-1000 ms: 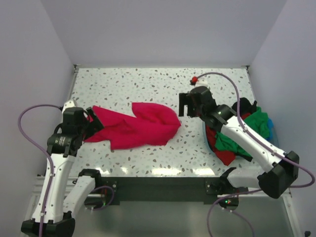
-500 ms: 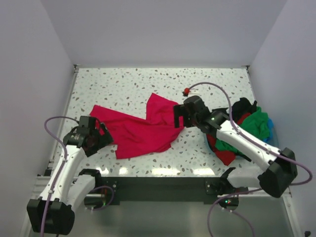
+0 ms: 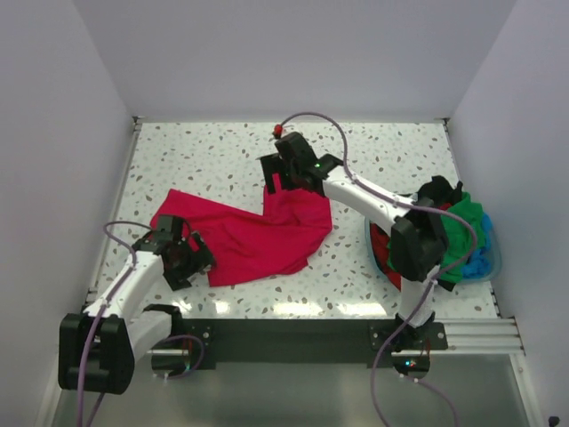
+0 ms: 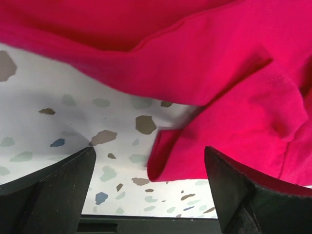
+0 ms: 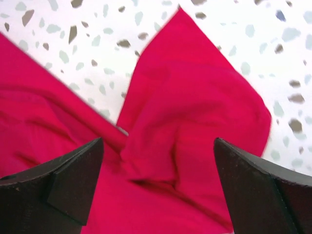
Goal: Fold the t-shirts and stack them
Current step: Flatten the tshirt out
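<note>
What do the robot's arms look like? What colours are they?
The left arm and right arm are white tubes with chunky black joints. The left gripper and right gripper are black, with two flat fingers each. Purple cables loop along both arms; a red cap sits near the right wrist.

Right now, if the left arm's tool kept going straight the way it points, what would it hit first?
The left tool would most likely meet the crimson t-shirt first: its loose edge lies just ahead of it on the speckled table, though depth is unclear.
</note>
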Controlling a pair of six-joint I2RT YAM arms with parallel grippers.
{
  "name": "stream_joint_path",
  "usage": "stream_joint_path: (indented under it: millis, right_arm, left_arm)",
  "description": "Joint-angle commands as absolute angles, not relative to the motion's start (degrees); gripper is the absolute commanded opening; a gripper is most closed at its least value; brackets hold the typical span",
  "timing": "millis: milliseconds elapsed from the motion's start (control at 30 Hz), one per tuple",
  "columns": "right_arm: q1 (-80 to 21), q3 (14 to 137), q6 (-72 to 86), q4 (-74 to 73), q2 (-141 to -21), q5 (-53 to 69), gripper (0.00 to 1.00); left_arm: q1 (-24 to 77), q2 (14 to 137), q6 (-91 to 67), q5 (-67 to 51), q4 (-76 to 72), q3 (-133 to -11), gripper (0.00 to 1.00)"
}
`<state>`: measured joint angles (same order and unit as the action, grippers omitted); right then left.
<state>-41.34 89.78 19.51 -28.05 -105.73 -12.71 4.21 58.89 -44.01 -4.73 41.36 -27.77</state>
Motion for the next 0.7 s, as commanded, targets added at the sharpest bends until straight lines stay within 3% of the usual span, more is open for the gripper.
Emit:
stream_joint_path:
  millis: [0,233,367,533,667]
  right_arm:
    - [-41.3,100.0,15.7,-29.8,-114.6,-13.5,0.99]
    - [-41.3,113.8,14.5,-31.9,-128.5,-13.7,0.99]
    - [-41.3,116.8,15.4,-31.8,-133.1,-14.2,0.99]
    - [-41.3,117.8,16.0,-30.3,-136.9,-17.7,0.99]
    - [-41.3,118.3,16.1,-29.3,-140.0,-20.1,0.97]
  left_arm:
    - [5.7,62.1,-45.5,-8.8,31.3,-25.0,0.99]
    - [11.3,66.4,-48.5,-6.0,28.6,-24.9,0.9]
    - [12.6,68.3,-49.2,-6.8,26.3,-24.4,0.67]
    - [14.3,70.2,-49.9,-4.8,26.6,-24.0,0.45]
    - [14.8,69.3,-49.8,-4.7,27.5,-23.9,0.0]
